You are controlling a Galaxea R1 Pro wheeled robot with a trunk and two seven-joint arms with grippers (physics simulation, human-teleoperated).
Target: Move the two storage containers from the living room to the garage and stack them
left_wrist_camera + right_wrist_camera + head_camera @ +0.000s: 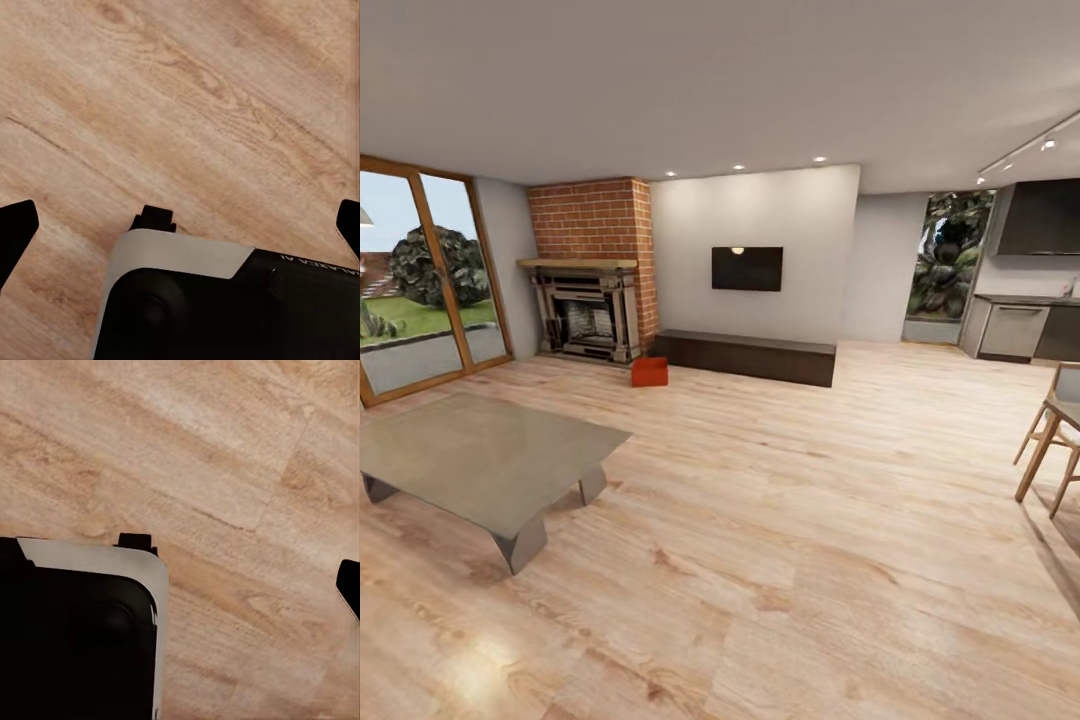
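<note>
A low grey coffee table (480, 455) sits left; beyond it, an orange-red storage container rests on the wood-plank floor (810, 520) between the brick fireplace (592, 270) and dark bench (745, 357). Left end effector (180, 225) fingers spread apart; right end effector's state cannot be told.

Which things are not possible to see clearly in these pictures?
- Head view: the orange-red container by the bench is too small to see clearly.
- Left wrist view: left gripper fingertips cut off by edges.
- Right wrist view: right gripper's left fingertip hidden behind robot body.
</note>
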